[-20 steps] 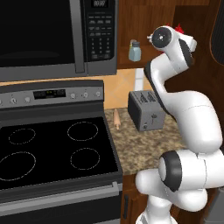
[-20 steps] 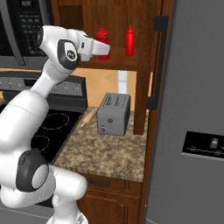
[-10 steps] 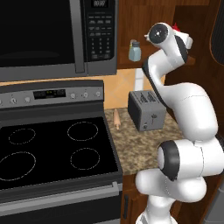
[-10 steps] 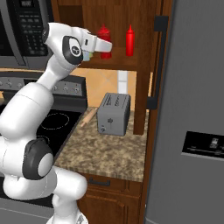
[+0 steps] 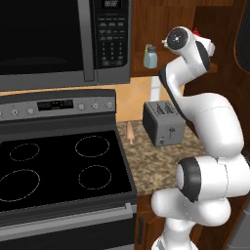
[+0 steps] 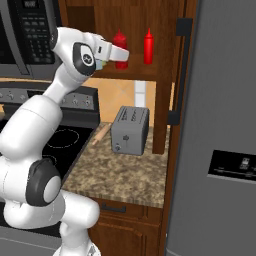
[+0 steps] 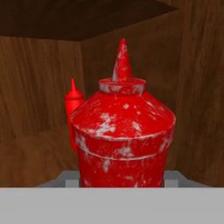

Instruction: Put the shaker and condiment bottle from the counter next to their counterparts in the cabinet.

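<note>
Arm reaches up from the base toward the dark wooden wall cabinet (image 6: 165, 30), its hand now further in under the shelf opening than a second ago: in the right base view the tool (image 6: 121, 56) was already at the shelf (image 6: 131, 72) and has edged only slightly further in, closer to the slim red squeeze bottle (image 6: 148, 47) with the long tip.

Stubby red condiment bottle (image 7: 122, 131) sits upright in the hand view, large and centred, nozzle up. The tool is clamped on its lower body, the jaws only partly closed round its width. Behind it and to its left in that view stands the slim bottle, well back against the cabinet wall, not touching. Wooden shelf floor shows beneath both.

Pale blue-grey shaker (image 5: 150, 56) with grey cap already stands on the shelf, seen in the left base view just beside the microwave (image 5: 58, 39). Whether the yellowish shaker is next to it I cannot tell.

Below, the speckled granite surface (image 6: 120, 175) carries a steel toaster (image 6: 130, 131) and a wooden rolling pin (image 5: 130, 133); neither task item is left on it.

Judgement: shaker half looks done; the bottle is in its last carry. It remains to ease it deeper, set it down beside the slim bottle, and release without tipping either.
</note>
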